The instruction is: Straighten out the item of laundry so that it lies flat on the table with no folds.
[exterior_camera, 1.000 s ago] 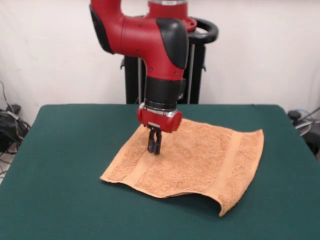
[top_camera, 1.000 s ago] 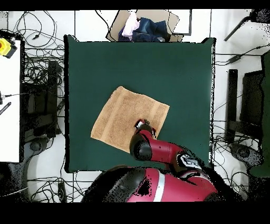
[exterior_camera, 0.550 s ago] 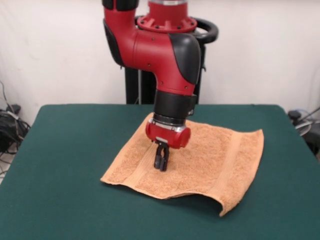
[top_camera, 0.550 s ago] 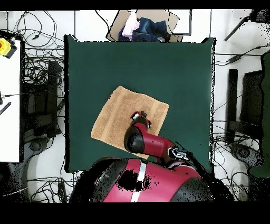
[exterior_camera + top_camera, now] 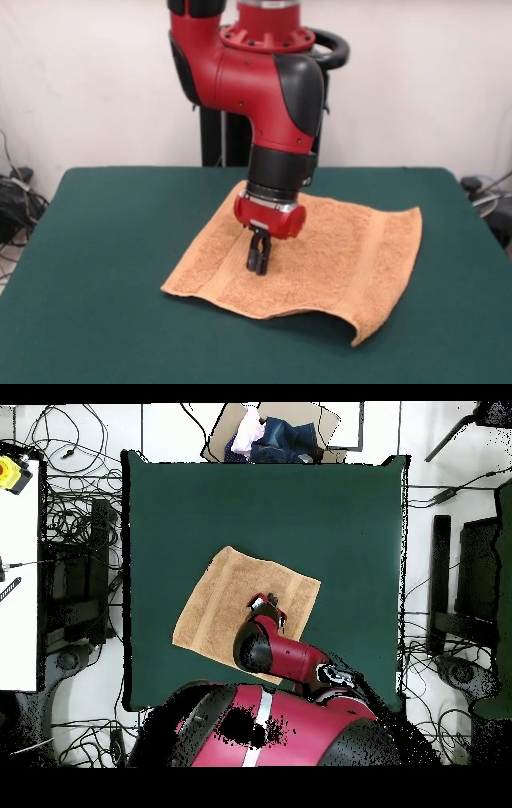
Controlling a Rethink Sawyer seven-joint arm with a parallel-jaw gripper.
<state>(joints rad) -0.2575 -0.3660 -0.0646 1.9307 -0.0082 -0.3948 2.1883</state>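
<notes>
A red and black arm lowers its end effector [image 5: 257,266] onto an orange-tan towel [image 5: 320,256] spread near the middle of a dark green worktop [image 5: 104,240], seen from the front. The two dark fingers [image 5: 252,261] hang close together, almost clenched, their tips at or just above the terry surface just right of a woven band on the towel's left half. Whether they pinch any cloth cannot be told; nothing is lifted between them.

The towel lies mostly open and slightly askew to the worktop's edges. Its near edge is not flat: a stretch at the near right rises off the felt in a shallow arch, with shadow beneath, and the near right corner curls down.

The end effector's spot, well inside the cloth rather than at a border, suggests a press or a drag to pull the fabric taut, not a corner lift. Judged from here, the job is nearly done, with only that raised near edge left to smooth. A sideways drag risks bunching the cloth instead.
</notes>
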